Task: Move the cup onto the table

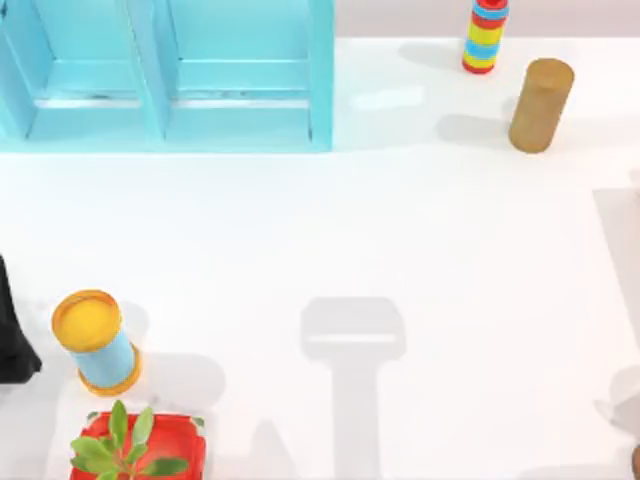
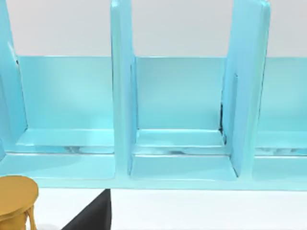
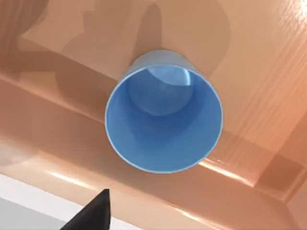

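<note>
Here, the cup, a smooth, round, mid-blue vessel with gently tapered walls, stands open mouth up on a glossy orange-brown tray-like surface with faint wood grain and raised edges, seen from the right wrist. A dark fingertip of the right gripper pokes in below the cup, clear of it, and I cannot tell how its fingers stand. On the flat white table sit a light-blue shelf unit with upright dividers, a tan cylinder and a yellow-rimmed light-blue cylinder; the left arm sits at the left edge.
</note>
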